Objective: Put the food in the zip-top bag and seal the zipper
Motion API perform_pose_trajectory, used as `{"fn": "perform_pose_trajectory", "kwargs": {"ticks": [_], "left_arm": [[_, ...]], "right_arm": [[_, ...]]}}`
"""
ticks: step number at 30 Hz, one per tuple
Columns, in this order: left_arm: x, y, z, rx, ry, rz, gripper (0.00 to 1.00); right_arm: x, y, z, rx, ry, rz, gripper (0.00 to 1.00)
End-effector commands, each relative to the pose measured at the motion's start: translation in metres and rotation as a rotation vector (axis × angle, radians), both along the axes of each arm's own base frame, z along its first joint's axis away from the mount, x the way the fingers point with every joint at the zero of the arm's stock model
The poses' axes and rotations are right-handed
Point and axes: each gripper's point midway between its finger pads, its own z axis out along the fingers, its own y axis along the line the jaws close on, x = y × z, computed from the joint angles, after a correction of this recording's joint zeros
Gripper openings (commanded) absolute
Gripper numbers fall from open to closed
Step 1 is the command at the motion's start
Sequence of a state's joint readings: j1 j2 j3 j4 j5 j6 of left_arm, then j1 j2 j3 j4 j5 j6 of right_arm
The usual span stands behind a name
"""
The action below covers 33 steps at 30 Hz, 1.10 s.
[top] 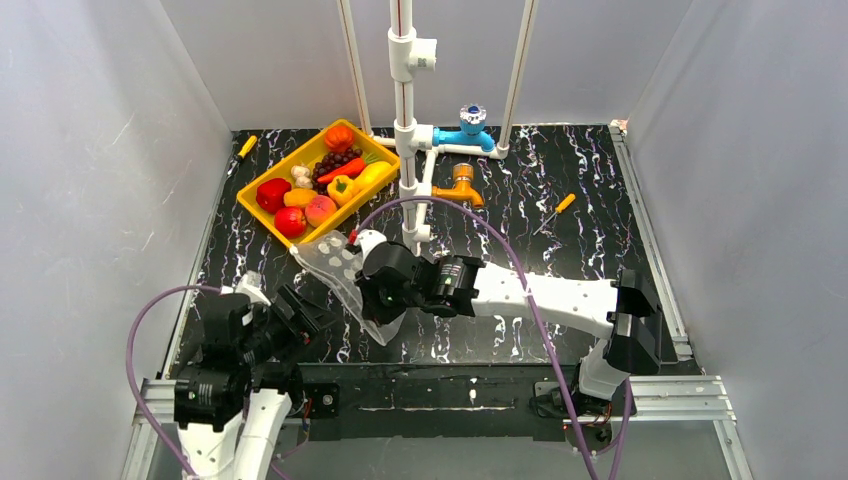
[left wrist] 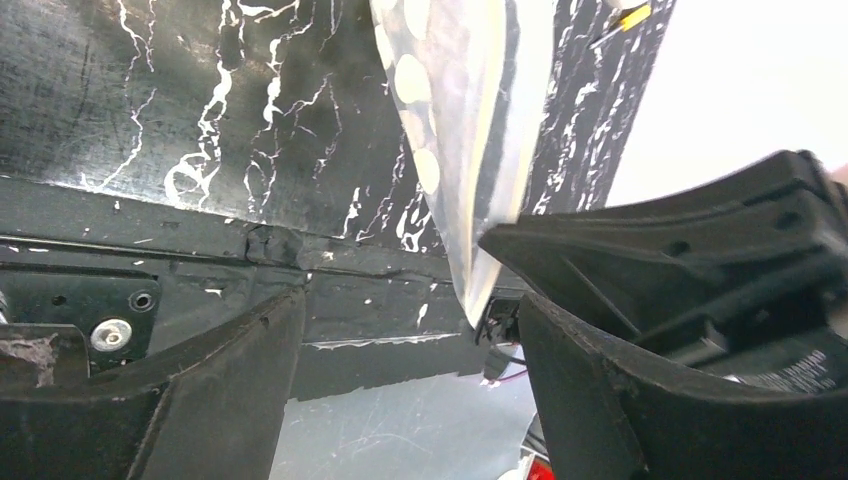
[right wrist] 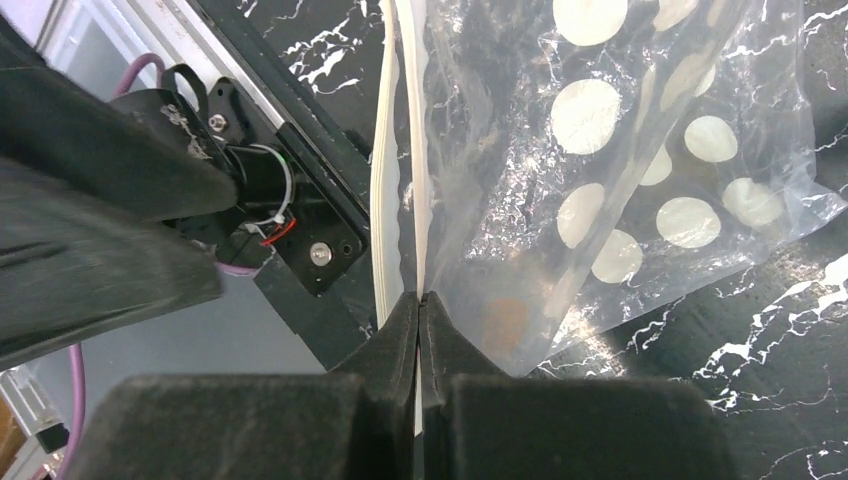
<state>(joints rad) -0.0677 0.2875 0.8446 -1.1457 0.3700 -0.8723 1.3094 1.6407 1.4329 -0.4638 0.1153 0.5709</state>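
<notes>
Between the pressed-together tips of the right gripper [right wrist: 420, 300] sits the zipper [right wrist: 398, 150] of the zip-top bag [right wrist: 620, 150], empty beyond them; the left gripper [left wrist: 395, 275] gapes wide beside the bag's corner, holding nothing. Farther out, all the food [top: 320, 185] lies in its yellow tray [top: 288, 162], so filling and sealing remain, over a black marbled table [top: 600, 180] boxed by white walls [top: 100, 150].

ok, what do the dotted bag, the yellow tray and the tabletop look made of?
Zip-top bag: thin clear plastic film, glossy. It is crinkled, glints, and the background shows through it.
Yellow tray: probably moulded hard plastic, going by the smooth walls and even colour.
Table: black marble look with white veins, fairly matte. Can't tell whether it's a printed sheet or stone.
</notes>
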Motion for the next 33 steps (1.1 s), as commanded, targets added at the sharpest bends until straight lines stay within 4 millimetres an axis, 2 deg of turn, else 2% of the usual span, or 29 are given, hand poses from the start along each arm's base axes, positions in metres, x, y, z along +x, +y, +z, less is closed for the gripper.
{"fn": "perform_pose_trajectory", "kwargs": {"ticks": [1, 4, 9, 19, 21, 23, 26, 31, 33], "left_arm": [[0.011, 0.000, -0.010, 0.061, 0.030, -0.071, 0.71], [0.020, 0.000, -0.011, 0.085, 0.024, -0.102, 0.68], [0.030, -0.009, -0.011, 0.050, 0.015, -0.149, 0.77], [0.041, -0.014, -0.019, 0.014, 0.019, -0.139, 0.72], [0.043, -0.015, -0.022, 0.006, 0.027, -0.142, 0.67], [0.044, -0.015, -0.027, 0.010, 0.039, -0.143, 0.57], [0.046, -0.013, -0.031, 0.022, 0.040, -0.137, 0.31], [0.049, -0.013, -0.031, 0.022, 0.032, -0.139, 0.23], [0.049, -0.013, -0.029, 0.030, 0.022, -0.144, 0.13]], "right_arm": [[-0.002, 0.013, 0.026, 0.065, 0.013, -0.001, 0.01], [-0.002, 0.016, 0.029, 0.070, 0.009, 0.005, 0.01], [-0.008, 0.023, 0.027, 0.075, 0.030, 0.031, 0.01], [-0.009, 0.024, 0.031, 0.081, 0.011, 0.041, 0.01], [-0.009, 0.024, 0.034, 0.086, 0.005, 0.042, 0.01], [-0.010, 0.024, 0.036, 0.087, -0.004, 0.043, 0.01], [-0.011, 0.022, 0.037, 0.075, -0.018, 0.035, 0.01], [-0.011, 0.020, 0.037, 0.045, -0.059, 0.023, 0.01], [-0.007, 0.016, 0.035, -0.001, -0.096, -0.001, 0.01]]}}
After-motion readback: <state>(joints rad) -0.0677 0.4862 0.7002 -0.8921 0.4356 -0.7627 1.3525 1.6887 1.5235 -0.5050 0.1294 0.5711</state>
